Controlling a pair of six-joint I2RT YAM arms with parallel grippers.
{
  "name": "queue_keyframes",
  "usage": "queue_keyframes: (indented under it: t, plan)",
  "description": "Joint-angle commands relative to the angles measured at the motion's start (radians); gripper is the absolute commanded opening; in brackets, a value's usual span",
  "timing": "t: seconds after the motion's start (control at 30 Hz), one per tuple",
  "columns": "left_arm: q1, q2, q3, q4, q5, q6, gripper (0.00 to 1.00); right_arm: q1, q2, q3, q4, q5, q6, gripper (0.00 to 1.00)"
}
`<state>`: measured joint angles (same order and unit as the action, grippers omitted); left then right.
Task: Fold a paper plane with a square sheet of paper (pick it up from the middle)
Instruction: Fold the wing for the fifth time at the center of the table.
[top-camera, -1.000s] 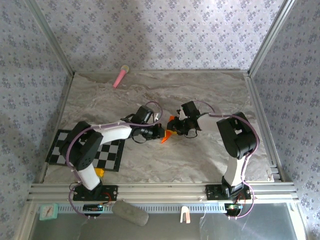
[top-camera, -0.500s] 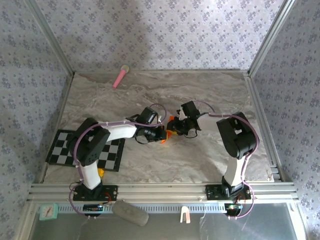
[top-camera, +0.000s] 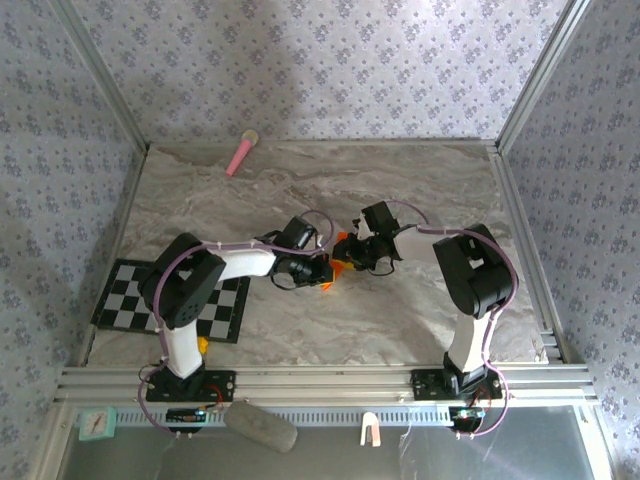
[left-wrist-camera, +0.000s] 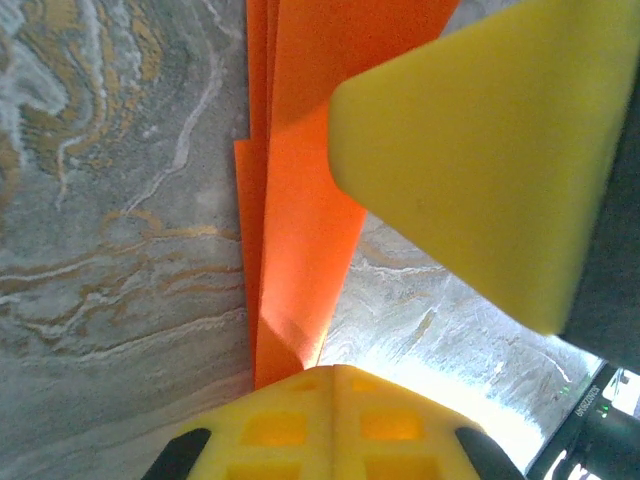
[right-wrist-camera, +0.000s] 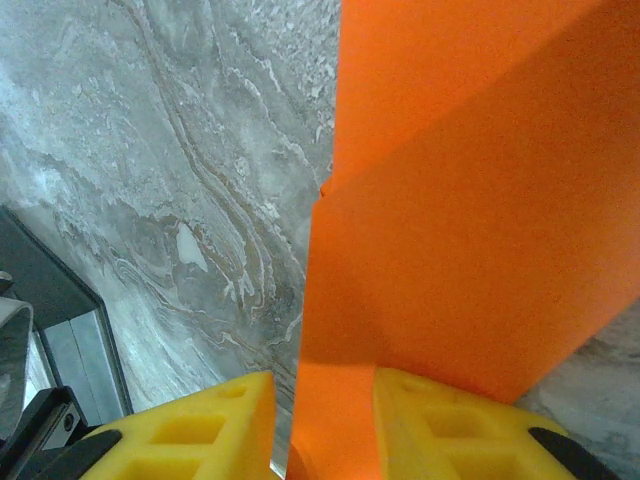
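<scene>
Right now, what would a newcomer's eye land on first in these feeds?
The bright orange paper, creased into layers, sits at the centre of the table. The left gripper is shut on its edge, while the right gripper straddles it with fingers slightly apart. A pink stick lies alone near the far left corner.

The marbled grey tabletop (top-camera: 380, 320) is lit softly and evenly. In the left wrist view white glare is seen on it, and the yellow foam finger (left-wrist-camera: 480, 150) is blurred. The bright orange folded paper (right-wrist-camera: 450, 200) is shaded in bands.
</scene>
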<state>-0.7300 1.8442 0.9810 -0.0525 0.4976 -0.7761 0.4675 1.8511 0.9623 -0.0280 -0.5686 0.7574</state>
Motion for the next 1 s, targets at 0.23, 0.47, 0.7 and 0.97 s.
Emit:
queue_keyframes:
  t: [0.23,0.47,0.7,0.97]
  plan:
    - [-0.015,0.023,0.006,-0.013,0.003,-0.011,0.04,0.009,-0.056,0.014,-0.035,-0.016,-0.011,0.3]
    - [-0.019,0.024,0.005,-0.01,-0.002,-0.018,0.04,0.011,-0.066,0.01,-0.044,-0.011,-0.001,0.27]
    - [-0.019,0.019,0.008,-0.016,-0.007,-0.021,0.03,0.02,-0.046,0.032,-0.089,0.013,-0.012,0.26]
    - [-0.022,-0.049,0.009,-0.039,-0.014,-0.031,0.07,0.027,-0.02,0.051,-0.113,0.02,-0.022,0.25]
